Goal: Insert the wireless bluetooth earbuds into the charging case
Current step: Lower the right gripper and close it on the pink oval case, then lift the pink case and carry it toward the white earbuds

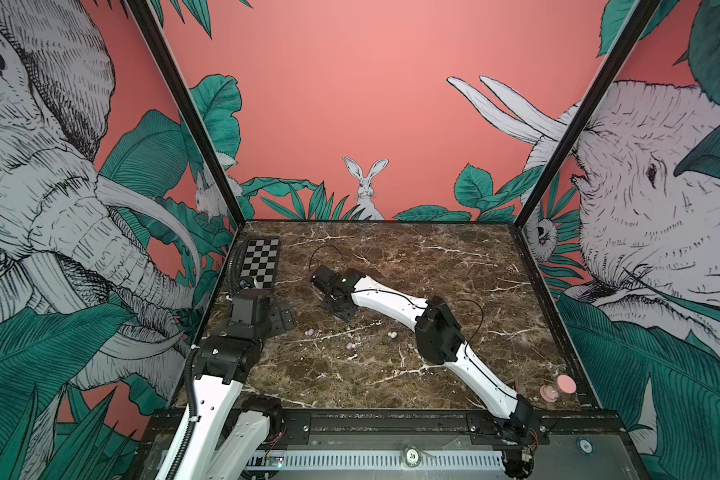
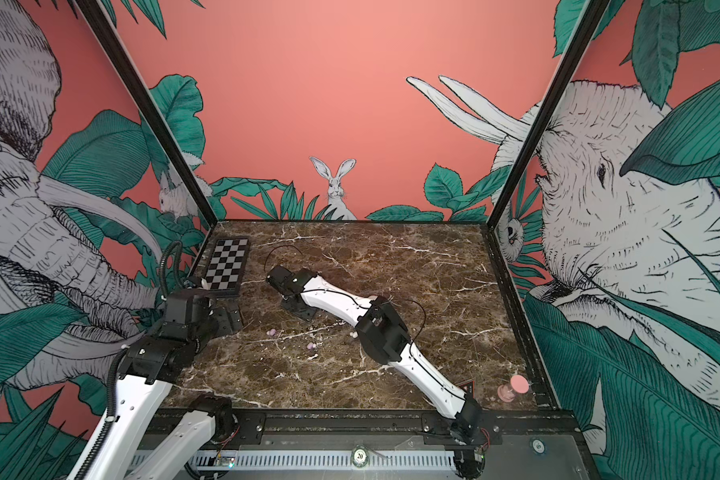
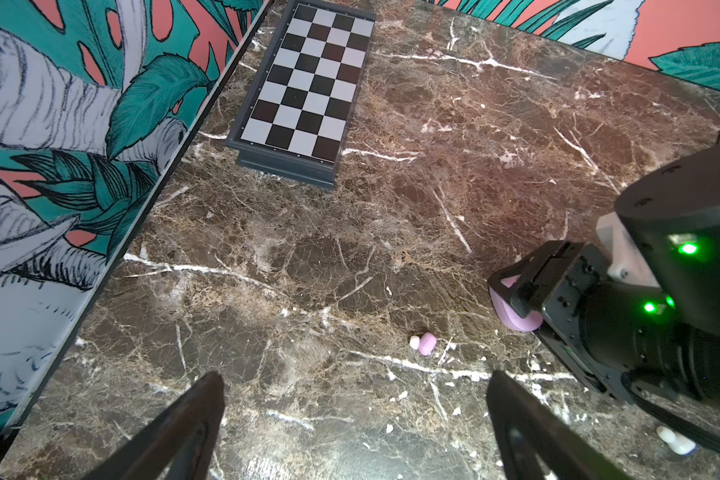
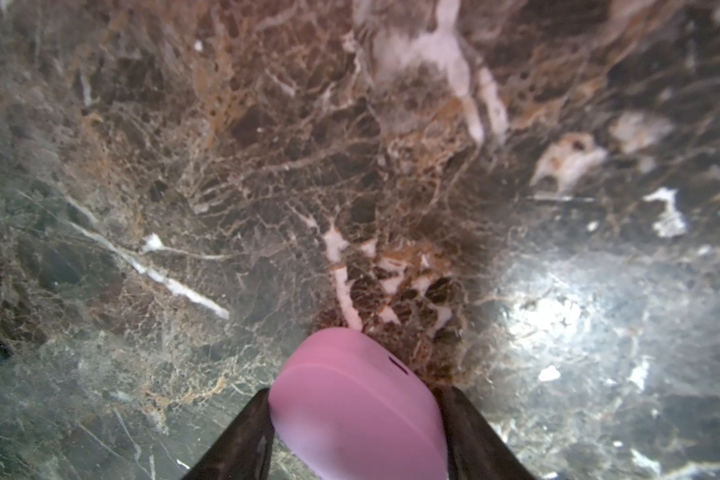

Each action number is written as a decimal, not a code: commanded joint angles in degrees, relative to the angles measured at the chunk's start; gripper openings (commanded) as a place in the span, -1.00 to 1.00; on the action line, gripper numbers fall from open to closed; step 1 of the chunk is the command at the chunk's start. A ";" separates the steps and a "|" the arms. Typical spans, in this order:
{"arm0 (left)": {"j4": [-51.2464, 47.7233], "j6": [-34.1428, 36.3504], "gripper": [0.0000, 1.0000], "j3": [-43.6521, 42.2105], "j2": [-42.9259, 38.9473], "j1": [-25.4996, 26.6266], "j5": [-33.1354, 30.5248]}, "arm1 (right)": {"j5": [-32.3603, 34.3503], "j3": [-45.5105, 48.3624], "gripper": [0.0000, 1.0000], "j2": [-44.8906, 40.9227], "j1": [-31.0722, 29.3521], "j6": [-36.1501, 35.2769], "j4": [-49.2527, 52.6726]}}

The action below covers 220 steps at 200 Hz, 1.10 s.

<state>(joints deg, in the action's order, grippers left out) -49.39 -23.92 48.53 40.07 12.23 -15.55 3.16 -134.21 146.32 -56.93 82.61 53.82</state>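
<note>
Right gripper (image 4: 356,395) presses both sides of the lilac charging case (image 3: 516,322), likely steadying it, well apart from the chessboard (image 3: 304,83). Left gripper (image 3: 358,428) spread wide, empty, facing loose earbuds (image 3: 427,344) beyond the chessboard's near end.

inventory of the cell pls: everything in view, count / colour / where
table: 1, brown marble, cell floor
chessboard: 1, black and white, far left corner
case: 1, lilac-pink, mid table, between the right hand's fingers
lilac buds: 2, lilac, loose on the table nearer the front than the case
white bud: at least 1, white, right of the lilac ones, beside the right arm
pink object: 1, pink, near right corner; too blurred to name
chips: 2, pale and green, front ledge
left hand: 1, black, near left, open, holding nothing
right hand: 1, black, mid table, fingers flank the case; grip unclear
</note>
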 commanded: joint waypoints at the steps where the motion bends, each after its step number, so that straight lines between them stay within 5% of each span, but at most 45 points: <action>1: 0.08 -0.16 0.98 -0.57 0.07 0.16 -0.53 | -0.43 1.81 0.20 -3.47 0.32 -3.52 2.74; 95: -0.14 -0.25 0.98 -0.50 0.07 0.16 -1.32 | -3.93 14.24 0.18 -13.63 1.33 -29.13 4.18; 158: -0.27 -0.43 0.98 -0.42 0.42 0.16 -1.65 | -13.98 25.73 0.20 -18.07 4.68 -43.35 -2.15; 220: -0.36 -0.42 0.98 -0.39 0.56 0.16 -1.78 | -9.11 29.39 0.23 -19.13 5.01 -49.46 -2.01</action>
<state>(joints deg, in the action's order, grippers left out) -49.41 -23.94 48.53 40.60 12.23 -16.40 -8.88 -105.95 130.08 -51.75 36.93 51.55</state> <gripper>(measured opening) 0.992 0.606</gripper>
